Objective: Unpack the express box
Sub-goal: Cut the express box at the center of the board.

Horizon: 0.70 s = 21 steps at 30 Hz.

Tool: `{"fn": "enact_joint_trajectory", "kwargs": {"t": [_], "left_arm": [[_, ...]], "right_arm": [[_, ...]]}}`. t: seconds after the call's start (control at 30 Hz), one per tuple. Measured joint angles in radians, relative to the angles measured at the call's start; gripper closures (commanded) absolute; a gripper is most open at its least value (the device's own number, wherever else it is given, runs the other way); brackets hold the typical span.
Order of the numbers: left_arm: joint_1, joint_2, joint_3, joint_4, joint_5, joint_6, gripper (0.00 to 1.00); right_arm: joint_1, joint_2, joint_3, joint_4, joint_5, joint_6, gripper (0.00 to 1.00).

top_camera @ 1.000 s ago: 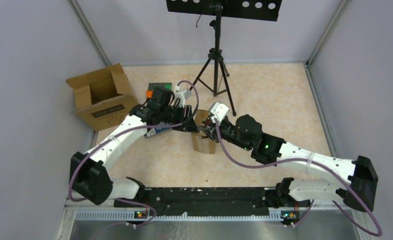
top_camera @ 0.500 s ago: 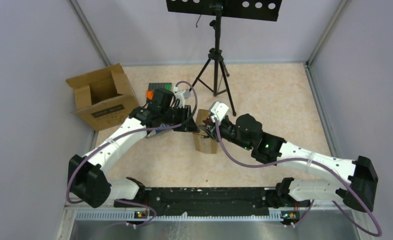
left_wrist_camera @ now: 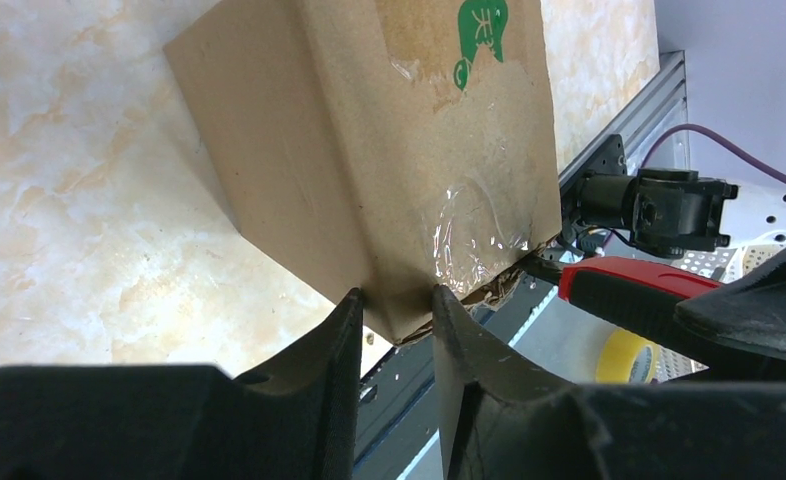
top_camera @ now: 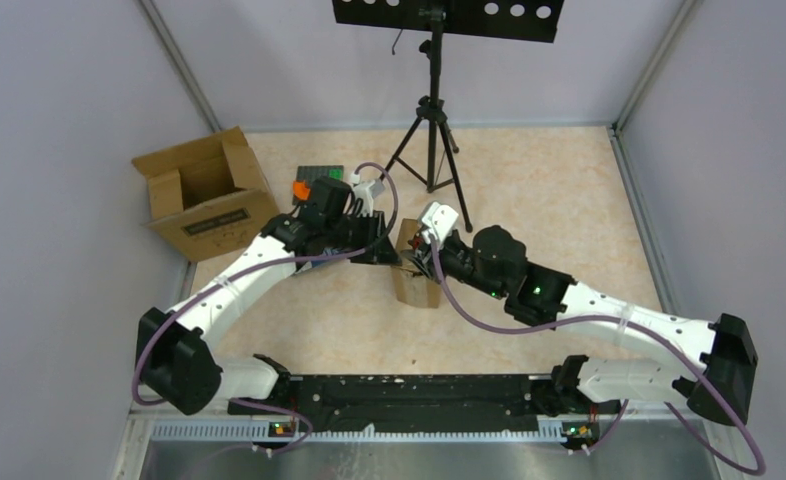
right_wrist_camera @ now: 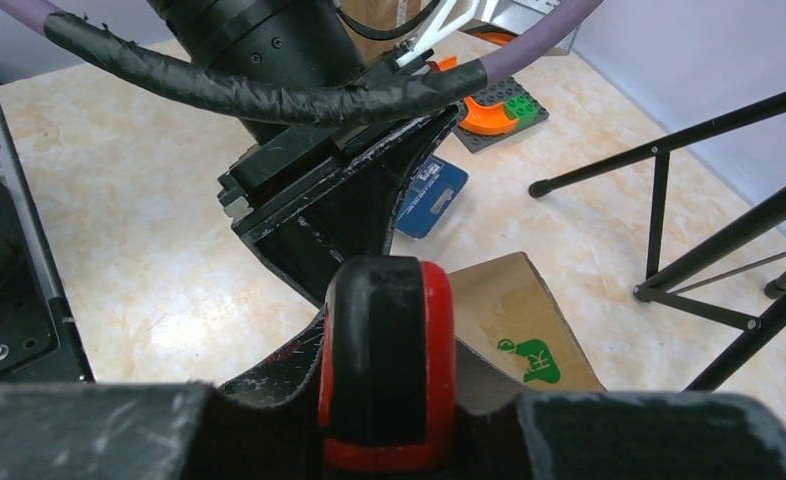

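Our left gripper (left_wrist_camera: 394,310), pinching the express box (left_wrist_camera: 389,150) by a corner, has nudged it right toward the red-handled cutter (right_wrist_camera: 389,330) clenched in our right gripper (right_wrist_camera: 389,385), likely readying the tape cut.

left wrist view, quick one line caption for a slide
Left claw pinching a corner of the taped express box, with a red-handled tool poised beside that corner.

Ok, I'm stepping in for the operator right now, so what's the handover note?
Left pincer: shut on a corner of the small brown cardboard box, mid-table.
Right pincer: shut on the red-and-black-handled tool, tip near the box's torn edge.
Done: box braced, tool at the edge.
To do: cut the clear tape, open the box, take the contents out.
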Motion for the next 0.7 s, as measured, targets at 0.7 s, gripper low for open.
{"fn": "enact_joint_trajectory", "kwargs": {"t": [0.7], "left_arm": [[-0.032, 0.117, 0.147, -0.105, 0.017, 0.055, 0.53]], "right_arm": [[-0.006, -0.132, 0.046, 0.003, 0.238, 0.013, 1.00]]}}
